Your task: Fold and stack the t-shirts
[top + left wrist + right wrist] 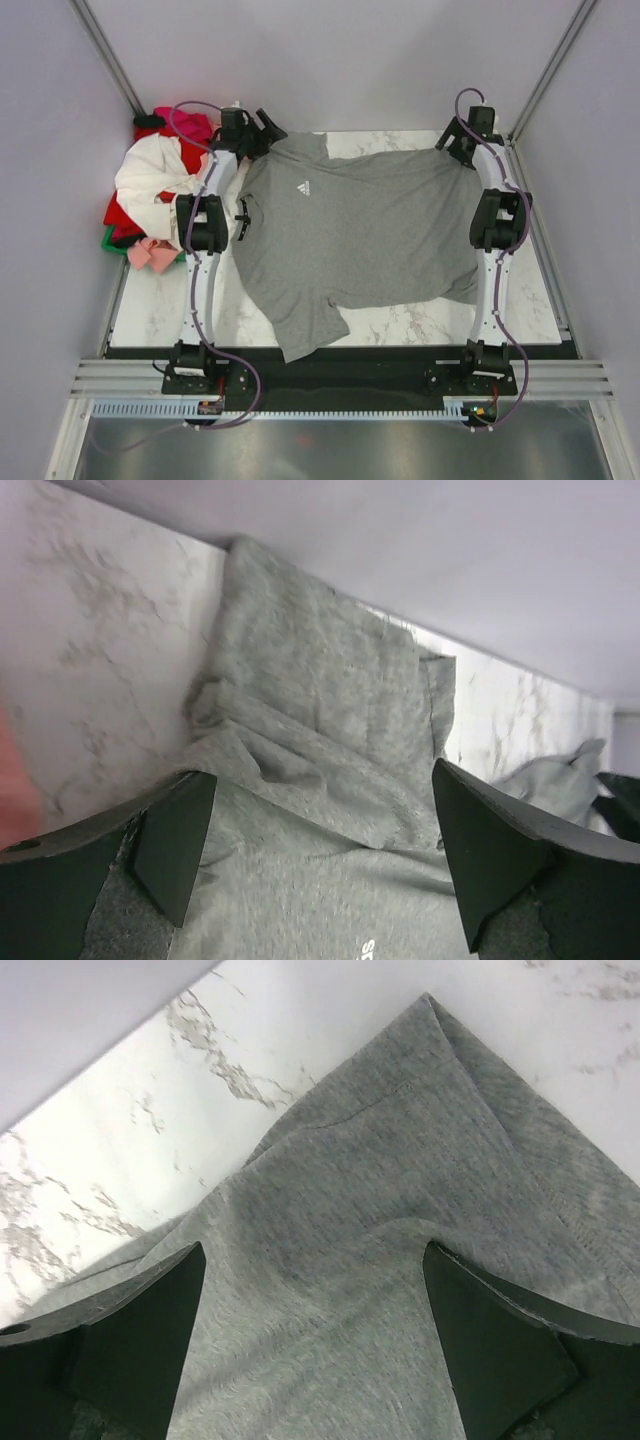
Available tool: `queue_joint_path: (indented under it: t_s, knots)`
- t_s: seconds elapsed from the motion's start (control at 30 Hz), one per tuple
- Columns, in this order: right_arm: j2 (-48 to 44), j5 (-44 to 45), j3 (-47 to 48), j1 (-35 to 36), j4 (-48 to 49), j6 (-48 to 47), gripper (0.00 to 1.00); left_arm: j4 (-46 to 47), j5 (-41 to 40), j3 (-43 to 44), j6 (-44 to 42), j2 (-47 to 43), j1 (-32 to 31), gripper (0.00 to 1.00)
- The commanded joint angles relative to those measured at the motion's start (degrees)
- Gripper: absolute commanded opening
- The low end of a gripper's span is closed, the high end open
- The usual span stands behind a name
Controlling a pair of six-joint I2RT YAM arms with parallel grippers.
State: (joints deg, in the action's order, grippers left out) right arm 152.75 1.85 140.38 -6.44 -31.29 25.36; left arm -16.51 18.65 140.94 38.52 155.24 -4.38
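A grey t-shirt (350,235) with a small white chest logo lies spread flat across the marble table, its near sleeve hanging over the front edge. My left gripper (262,128) is at the shirt's far left sleeve, open, its jaws wide apart over the grey cloth (320,780). At the shirt's far right corner my right gripper (462,143) is open too, straddling a hem corner (400,1180). Neither holds anything. A heap of other t-shirts (150,190), white, red and pink, lies at the table's left edge.
The marble table (520,290) is boxed in by pale walls on the left, far and right sides. The rim of a green basket pokes out under the heap. Both arms stretch along the table's side edges.
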Motion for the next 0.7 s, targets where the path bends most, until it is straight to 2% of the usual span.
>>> queue_joint_path:
  t_s: [0.0,0.1,0.2,0.27,0.3,0.33,0.37,0.4,0.47,0.53,0.57,0.6,0.67]
  knots:
    - [2.04,-6.66,-0.19,-0.24,4.56,2.93,0.98,4.54,3.57,5.66,7.16,1.83,3.32,0.97]
    - [-1.83,-9.57,-1.68,-0.24,7.2,2.94,0.98,8.86,5.59,5.4,7.71,-1.24,3.5,1.0]
    - [-7.8,-10.72,-3.26,-0.16,7.73,2.06,0.98,10.97,7.27,2.16,7.01,-9.14,3.07,1.0]
    - [-13.58,-10.64,-4.4,-0.24,7.73,1.79,0.98,10.98,7.53,-0.74,6.83,-17.05,2.98,1.0]
    - [-15.88,-10.29,-6.85,-0.24,7.65,1.88,0.98,10.89,8.06,-5.02,6.48,-19.86,2.89,1.0]
    - [-18.42,-7.94,-8.78,-0.16,7.38,2.58,0.98,10.71,8.41,-7.68,6.22,-26.41,2.89,1.0]
    - [-24.54,-6.0,-11.24,-0.15,7.03,3.28,0.98,10.02,8.42,-10.83,5.87,-29.52,2.89,1.0]
    - [-28.0,-4.24,-14.48,-0.15,7.03,3.46,0.98,9.57,8.15,-17.91,5.17,-33.47,2.8,1.0]
    - [-38.42,1.02,-25.29,-0.15,6.94,2.33,0.98,7.74,7.54,-24.81,3.5,-43.55,2.8,1.0]
    - [-45.92,5.42,-37.06,-0.15,5.55,1.27,0.98,4.04,5.7,-35.35,0.95,-49.91,2.89,1.0]
    - [-52.83,10.67,-40.85,-0.15,4.58,1.61,0.98,2.99,4.3,-38.78,0.24,-56.3,2.89,1.0]
    - [-56.21,12.64,-48.28,-0.24,3.35,2.49,0.98,0.54,3.85,-45.86,-0.37,-59.23,2.89,1.0]
    - [-64.71,14.15,-55.44,-0.94,-0.78,5.55,0.98,-0.36,3.58,-53.8,-0.2,-65.74,2.89,1.0]
